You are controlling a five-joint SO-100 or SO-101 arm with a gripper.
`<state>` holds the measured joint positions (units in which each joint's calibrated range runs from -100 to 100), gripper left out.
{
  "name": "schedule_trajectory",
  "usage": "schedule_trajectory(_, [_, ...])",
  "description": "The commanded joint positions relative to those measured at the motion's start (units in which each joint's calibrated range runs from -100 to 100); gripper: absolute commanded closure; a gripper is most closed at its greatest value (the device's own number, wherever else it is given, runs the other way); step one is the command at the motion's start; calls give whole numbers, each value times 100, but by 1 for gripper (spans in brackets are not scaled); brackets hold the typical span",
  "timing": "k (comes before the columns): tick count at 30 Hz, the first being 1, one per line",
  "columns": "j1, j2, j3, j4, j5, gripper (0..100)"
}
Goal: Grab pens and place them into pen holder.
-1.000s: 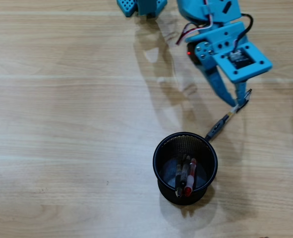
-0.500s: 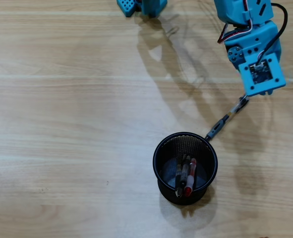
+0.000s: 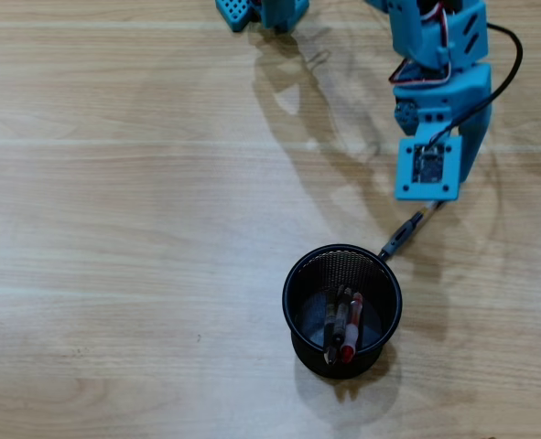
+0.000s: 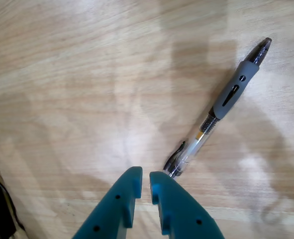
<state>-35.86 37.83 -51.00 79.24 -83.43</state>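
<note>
Grey rubber wraps the lower half of the one pen point(image 4: 221, 107) we see lying loose on the wooden table point(image 3: 114, 229); above the sleeve its barrel is clear, with a small yellow-orange band inside, and a dark clip sits at the end nearest the end effector point(image 4: 146, 180). In the wrist view this pen lies diagonally, its dark pointed tip toward the upper right, its clip end just beside the right blue fingertip, and we cannot tell whether they touch. The two blue fingers point(image 4: 129, 186) stand nearly together, with only a thin slit between them and nothing held in that slit. In the overhead view the same pen point(image 3: 404, 232) shows only in part, slanting from under the arm's blue wrist block down toward the rim of the pen holder point(image 3: 293, 274), its dark tip close to that rim. The pen holder is a round black wire-mesh cup with a solid rim, standing upright on the table. Inside it we make out several pens point(image 3: 343, 322) leaning together against the lower wall, one of them red, the others dark.
</note>
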Motion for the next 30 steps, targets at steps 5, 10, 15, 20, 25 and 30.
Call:
schedule_trajectory(5, [86,346,-87,1,-11,98])
schedule_trajectory(10, [186,522,-87,44,-6,98])
schedule_trajectory(15, [240,656,-51,53,-6,98])
schedule_trajectory(20, [231,656,-33,53,-42,89])
schedule_trajectory(25, [222,656,-78,311,-47,79])
schedule_trajectory(30, [195,682,-78,251,-52,80])
